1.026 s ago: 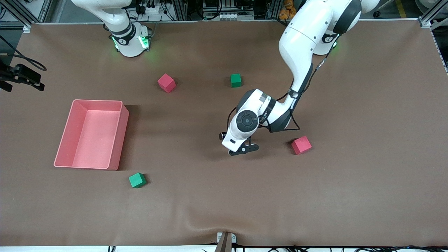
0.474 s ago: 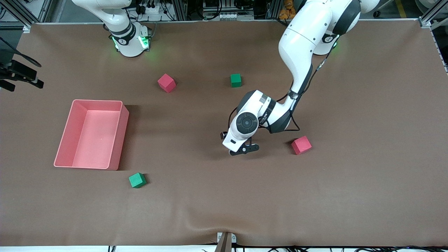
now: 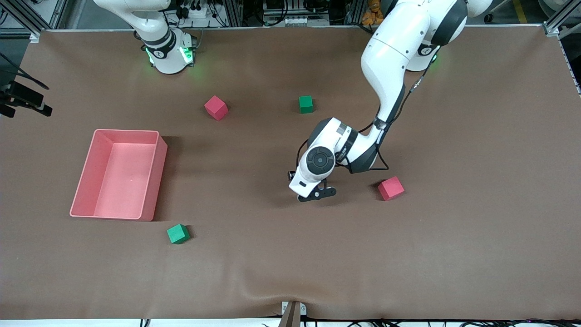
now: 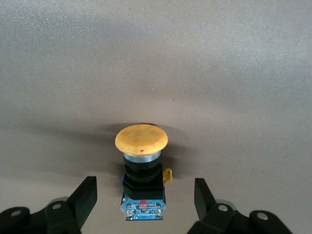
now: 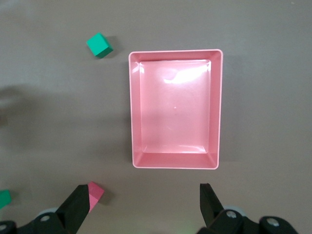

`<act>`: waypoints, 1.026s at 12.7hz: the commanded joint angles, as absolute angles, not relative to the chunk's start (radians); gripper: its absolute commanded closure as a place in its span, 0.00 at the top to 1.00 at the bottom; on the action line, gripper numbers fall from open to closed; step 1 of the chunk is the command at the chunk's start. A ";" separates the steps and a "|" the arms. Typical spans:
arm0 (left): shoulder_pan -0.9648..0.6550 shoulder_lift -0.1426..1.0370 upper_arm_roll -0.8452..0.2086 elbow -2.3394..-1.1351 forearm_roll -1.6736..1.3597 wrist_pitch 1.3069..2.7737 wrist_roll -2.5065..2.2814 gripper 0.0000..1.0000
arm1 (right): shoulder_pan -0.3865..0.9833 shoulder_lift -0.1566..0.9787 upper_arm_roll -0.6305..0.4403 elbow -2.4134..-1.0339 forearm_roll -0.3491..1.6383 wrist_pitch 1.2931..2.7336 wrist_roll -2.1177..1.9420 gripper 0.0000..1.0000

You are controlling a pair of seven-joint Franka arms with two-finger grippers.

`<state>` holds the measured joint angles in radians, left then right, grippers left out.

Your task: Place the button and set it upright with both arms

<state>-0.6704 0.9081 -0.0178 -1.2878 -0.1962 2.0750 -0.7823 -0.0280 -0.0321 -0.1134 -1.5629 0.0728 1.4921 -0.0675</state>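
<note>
Left gripper (image 4: 145,202) narrowed around the push-button (image 4: 142,170)

Compared with a second ago, the still-parted fingers (image 4: 86,197) are drawn slightly inward, flanking but not yet touching the button, which lies on its side on the brown mat (image 3: 272,254) near mid-table, beside a red cube (image 3: 391,188). A grasp appears imminent. The right gripper (image 5: 146,209) is held wide open above the pink bin (image 5: 174,110), waiting.
</note>
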 commanded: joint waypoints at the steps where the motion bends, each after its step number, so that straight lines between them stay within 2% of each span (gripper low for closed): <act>1: -0.672 0.913 -0.011 -1.281 -0.201 2.062 -0.753 0.79 | -0.011 -0.015 -0.107 -1.516 0.046 1.473 0.000 1.00; 2: -0.673 0.919 -0.011 -1.281 -0.201 2.062 -0.747 0.77 | -0.011 -0.015 -0.106 -1.514 0.049 1.474 0.000 1.00; 4: -0.672 0.922 -0.011 -1.281 -0.202 2.062 -0.746 0.64 | -0.014 -0.015 -0.107 -1.513 0.049 1.471 -0.002 1.00; 6: -0.672 0.931 -0.011 -1.279 -0.204 2.062 -0.746 0.63 | -0.018 -0.015 -0.109 -1.503 0.043 1.468 0.002 1.00; 12: -0.669 0.908 -0.011 -1.272 -0.210 2.060 -0.753 0.06 | -0.031 -0.014 -0.112 -1.497 0.048 1.428 -0.008 1.00; 13: -0.676 0.893 -0.011 -1.272 -0.209 2.060 -0.759 0.05 | -0.020 -0.015 -0.107 -1.499 0.037 1.419 -0.005 1.00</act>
